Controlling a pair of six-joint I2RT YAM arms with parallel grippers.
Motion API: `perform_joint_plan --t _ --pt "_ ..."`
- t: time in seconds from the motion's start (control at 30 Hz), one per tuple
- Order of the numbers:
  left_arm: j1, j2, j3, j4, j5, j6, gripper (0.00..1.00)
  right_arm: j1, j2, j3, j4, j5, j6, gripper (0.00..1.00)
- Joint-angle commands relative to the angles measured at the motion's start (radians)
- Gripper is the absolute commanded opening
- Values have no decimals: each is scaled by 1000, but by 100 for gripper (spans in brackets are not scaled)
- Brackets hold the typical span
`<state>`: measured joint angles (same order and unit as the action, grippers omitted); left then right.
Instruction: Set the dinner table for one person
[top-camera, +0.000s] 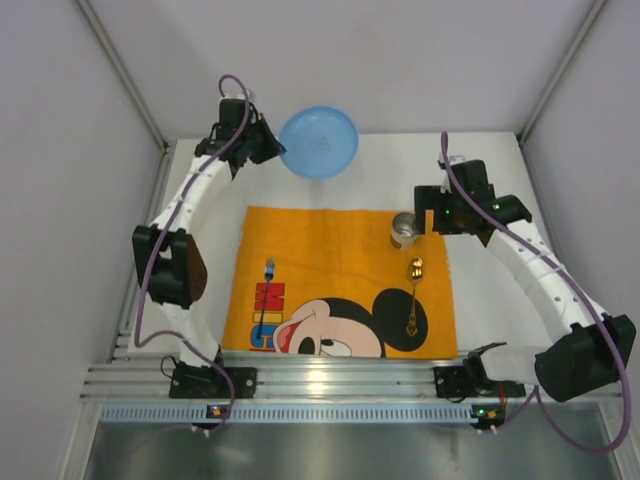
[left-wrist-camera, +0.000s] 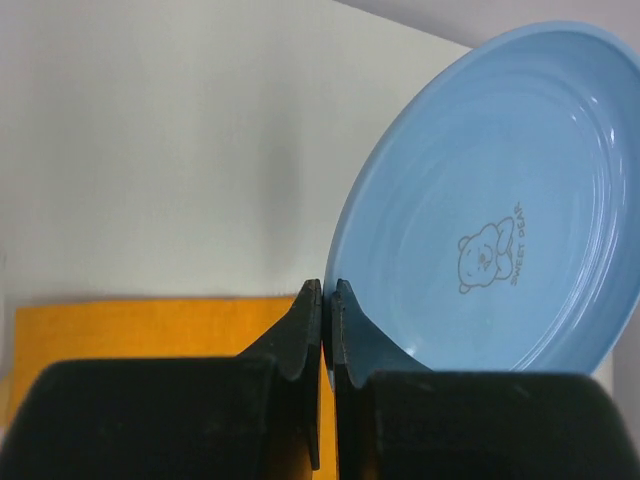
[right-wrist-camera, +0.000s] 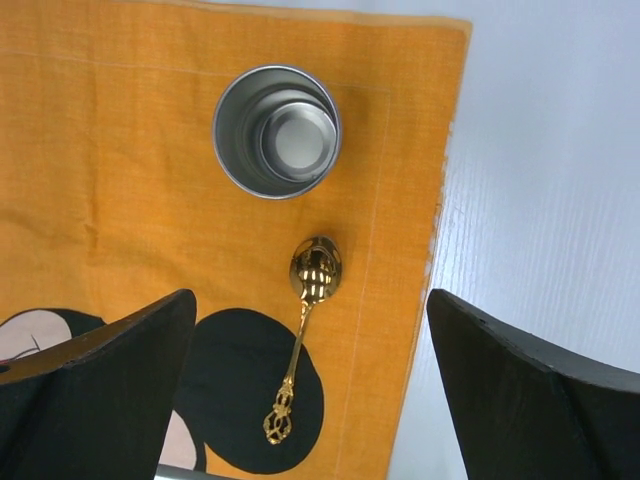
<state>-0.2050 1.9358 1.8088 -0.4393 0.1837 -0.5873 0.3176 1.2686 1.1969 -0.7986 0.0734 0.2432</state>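
Note:
A light blue plate (top-camera: 318, 142) with a small bear print hangs tilted above the far part of the white dinner table (top-camera: 490, 310). My left gripper (top-camera: 268, 148) is shut on its rim, and in the left wrist view the fingertips pinch the edge of the plate (left-wrist-camera: 500, 200) at the left gripper (left-wrist-camera: 326, 290). My right gripper (top-camera: 432, 218) hovers open over the placemat's right side. Below the right gripper (right-wrist-camera: 310, 300) lie a gold spoon (right-wrist-camera: 305, 310) and an upright metal cup (right-wrist-camera: 277, 131).
An orange cartoon-mouse placemat (top-camera: 330, 260) covers the middle of the table. On it lie a small blue-handled fork (top-camera: 268, 270) at the left, the cup (top-camera: 403, 229) at the far right corner and the spoon (top-camera: 413, 295) below it. Grey walls enclose the table.

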Motion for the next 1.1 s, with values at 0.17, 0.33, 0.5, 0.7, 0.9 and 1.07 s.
perform_joint_plan --t 0.17,0.33,0.5,0.7,0.9,1.07 --pt "-243 -363 -440 -128 -243 114 0 -5 -100 -80 70 -69 70 100" --pt "-297 -480 -665 -52 -291 8 0 -5 -185 -149 23 -161 68 100" --pt "-312 -476 -740 -24 -250 9 0 -5 -271 -187 -30 -161 82 100" --pt "-315 -459 -816 14 -188 32 0 -5 -343 -198 -120 -90 166 100" --pt "-315 -532 -910 1 -116 12 99 -3 -388 -145 -239 -86 197 100" --pt "-317 -647 -936 -45 -61 41 99 -3 -437 -114 -309 -21 206 100"
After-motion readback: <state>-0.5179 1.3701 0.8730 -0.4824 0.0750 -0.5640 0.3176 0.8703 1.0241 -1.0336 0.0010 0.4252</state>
